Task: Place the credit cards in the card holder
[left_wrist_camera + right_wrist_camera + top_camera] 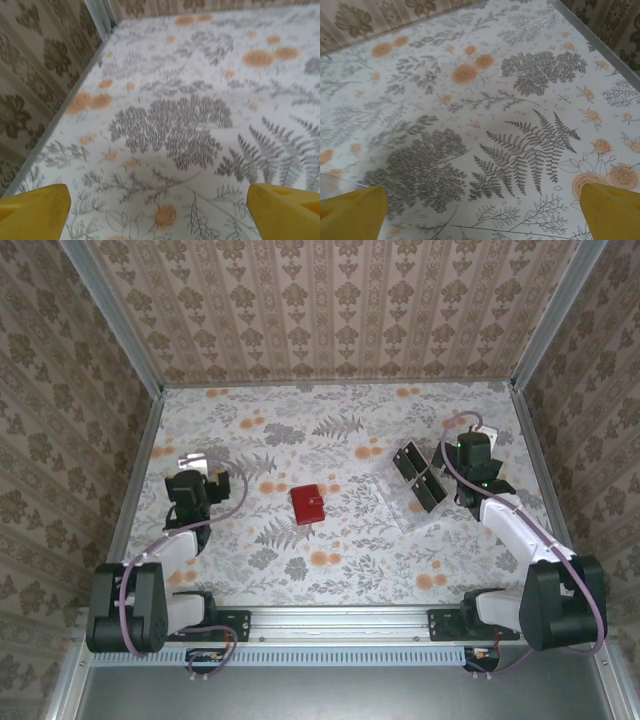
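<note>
credit cards, flat black rectangles (409, 461), sit in clear plastic tray (405, 510), right. small red folding card holder (308, 505) closed, centre. nothing loaded. left gripper (159, 212), right gripper (482, 212) spread wide, empty.

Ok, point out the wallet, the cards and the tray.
Wallet (308, 504): top view, middle of its red cover.
Cards (408, 462): top view, black face of the far ones.
Tray (399, 506): top view, bare left part.
</note>
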Motion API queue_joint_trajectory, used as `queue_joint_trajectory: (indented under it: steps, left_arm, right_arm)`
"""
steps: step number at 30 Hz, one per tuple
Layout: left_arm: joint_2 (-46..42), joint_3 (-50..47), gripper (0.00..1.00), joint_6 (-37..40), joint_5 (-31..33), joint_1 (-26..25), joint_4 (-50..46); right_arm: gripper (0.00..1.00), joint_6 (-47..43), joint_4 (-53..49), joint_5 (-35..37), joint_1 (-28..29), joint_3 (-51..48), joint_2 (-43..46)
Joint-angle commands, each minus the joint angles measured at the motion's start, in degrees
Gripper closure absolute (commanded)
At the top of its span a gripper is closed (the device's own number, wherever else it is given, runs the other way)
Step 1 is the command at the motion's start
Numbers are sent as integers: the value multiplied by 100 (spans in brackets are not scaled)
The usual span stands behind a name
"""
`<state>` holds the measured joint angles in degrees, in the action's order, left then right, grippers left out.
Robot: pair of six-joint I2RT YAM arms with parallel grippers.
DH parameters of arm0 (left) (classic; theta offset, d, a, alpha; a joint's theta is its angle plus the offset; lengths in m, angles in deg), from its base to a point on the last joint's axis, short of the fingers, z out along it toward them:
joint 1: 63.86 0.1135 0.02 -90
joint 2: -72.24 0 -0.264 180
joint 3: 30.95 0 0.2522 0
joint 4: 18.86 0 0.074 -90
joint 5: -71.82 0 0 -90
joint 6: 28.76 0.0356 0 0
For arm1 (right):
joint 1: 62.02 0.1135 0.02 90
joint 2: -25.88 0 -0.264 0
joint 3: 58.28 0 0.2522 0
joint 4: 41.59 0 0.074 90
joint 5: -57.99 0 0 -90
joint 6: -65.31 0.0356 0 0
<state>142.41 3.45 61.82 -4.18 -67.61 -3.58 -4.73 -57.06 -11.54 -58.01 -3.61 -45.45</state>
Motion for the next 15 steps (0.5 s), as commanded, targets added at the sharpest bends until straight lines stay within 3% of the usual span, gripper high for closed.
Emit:
queue_joint_trajectory:
  steps: [1, 9, 15]
  left_arm:
    - [305, -87, 0, 142, 101, 6, 915]
    - [546, 159, 0, 78, 238, 12, 762]
    - [799, 43, 0, 16, -458, 247, 1427]
  right_arm:
    - [0, -294, 803, 432, -23, -361, -196]
    - [0, -615, 1555, 722, -79, -675, -804]
    - [0, -1111, 2865, 436, -109, -1080, -808]
